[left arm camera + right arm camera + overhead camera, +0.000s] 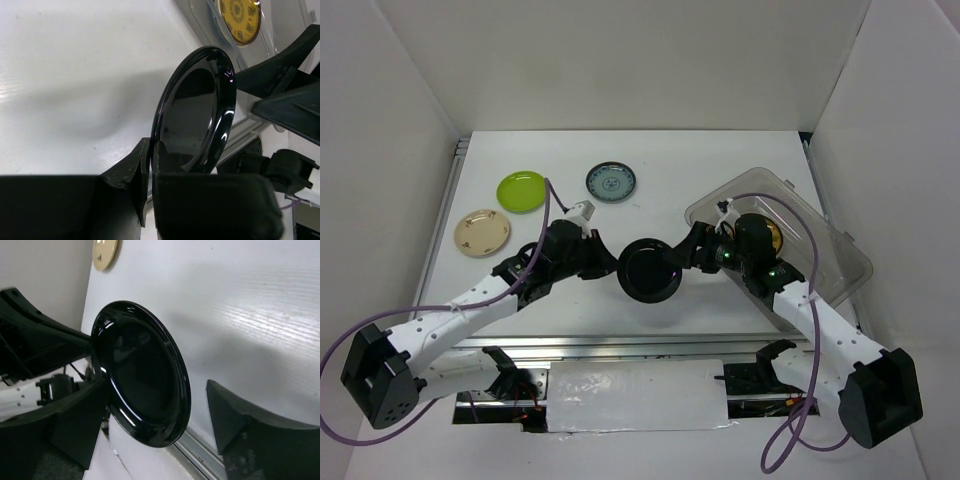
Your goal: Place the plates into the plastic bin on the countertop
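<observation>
Left claw [608,262] clamped narrow on rim of glossy black round plate [650,270], holding it face up, raised over white worktop [700,170], centre, near front rail [650,345]. Right claw [682,255] spread wide, 2 fingers straddling plate's opposite rim, 1 each side, gap visible on 1 side. Clear rectangular plastic bin [825,228] at right, mustard-yellow patterned plate [241,20] lying inside. 3 more flat on worktop, well apart from bin: lime green plate [521,190] and cream plate at left, blue-grey patterned plate [612,182] near back centre.
</observation>
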